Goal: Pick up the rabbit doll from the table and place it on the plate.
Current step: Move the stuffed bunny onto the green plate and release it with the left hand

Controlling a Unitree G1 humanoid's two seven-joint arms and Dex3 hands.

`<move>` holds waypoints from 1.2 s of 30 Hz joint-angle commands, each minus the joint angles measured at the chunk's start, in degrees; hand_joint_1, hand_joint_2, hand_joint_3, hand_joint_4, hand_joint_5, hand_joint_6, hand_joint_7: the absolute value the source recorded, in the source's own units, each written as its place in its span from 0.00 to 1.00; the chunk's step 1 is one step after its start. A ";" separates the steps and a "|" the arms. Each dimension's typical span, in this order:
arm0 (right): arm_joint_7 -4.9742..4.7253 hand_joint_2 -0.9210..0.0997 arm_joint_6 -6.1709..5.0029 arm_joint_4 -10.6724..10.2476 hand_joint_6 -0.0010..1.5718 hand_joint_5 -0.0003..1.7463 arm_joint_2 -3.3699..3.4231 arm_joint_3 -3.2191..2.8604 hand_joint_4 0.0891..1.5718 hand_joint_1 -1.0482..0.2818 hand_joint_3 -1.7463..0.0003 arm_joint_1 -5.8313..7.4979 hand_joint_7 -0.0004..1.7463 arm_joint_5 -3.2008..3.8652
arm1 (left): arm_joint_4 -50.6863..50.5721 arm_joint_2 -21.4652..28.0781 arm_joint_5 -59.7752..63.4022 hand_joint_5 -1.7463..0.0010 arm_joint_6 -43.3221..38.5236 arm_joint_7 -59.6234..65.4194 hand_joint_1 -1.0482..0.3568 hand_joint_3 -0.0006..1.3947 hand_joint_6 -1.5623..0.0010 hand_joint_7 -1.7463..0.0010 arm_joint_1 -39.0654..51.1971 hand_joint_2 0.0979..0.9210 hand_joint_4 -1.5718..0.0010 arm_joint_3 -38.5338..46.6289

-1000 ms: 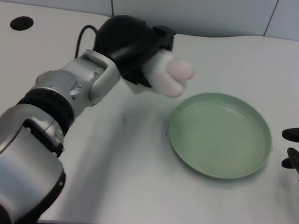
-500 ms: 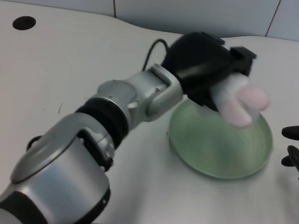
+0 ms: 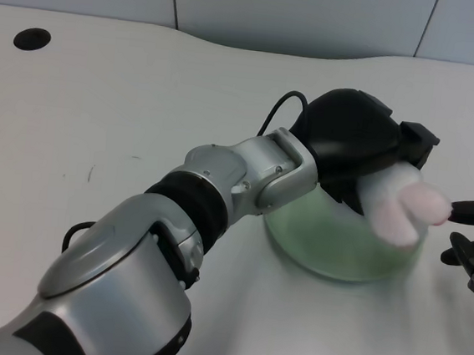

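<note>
**Rabbit carried over the plate**

Since the earlier frames the left robot hand [image 3: 353, 147] has swung from the counter [image 3: 99, 131] left of the plate [image 3: 330, 258] to a spot above the plate, and it has moved further toward the plate's right rim in the last half second. It is grasping the rabbit [image 3: 398, 206], fingers wrapped round the white body, with the pink-tipped ears sticking out past the plate's right edge. The rabbit hangs over the plate's right half; whether it touches the plate cannot be told. The silver forearm [image 3: 250, 174] crosses the plate's left rim and hides much of it.
</note>
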 commanded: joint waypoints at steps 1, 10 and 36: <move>-0.38 0.00 0.62 -0.95 0.26 0.72 -0.18 -0.37 0.18 0.61 0.76 0.51 0.53 0.40 | 0.40 0.42 0.58 0.00 0.58 -0.54 0.48 0.03 0.54 0.35 0.31 0.95 0.40 -0.47; 0.17 0.00 0.25 -0.97 0.27 0.73 -0.17 -0.47 0.19 0.61 0.76 0.54 0.53 0.61 | 0.59 1.45 1.03 0.00 2.02 0.90 0.52 0.03 0.56 0.30 0.55 0.96 0.40 -0.88; 0.21 0.00 0.34 -1.62 0.28 0.76 -0.34 -0.60 0.20 0.60 0.78 1.09 0.53 0.22 | 1.30 3.07 2.00 0.63 7.41 -4.97 0.24 0.05 0.81 0.82 -0.02 1.00 0.93 -2.16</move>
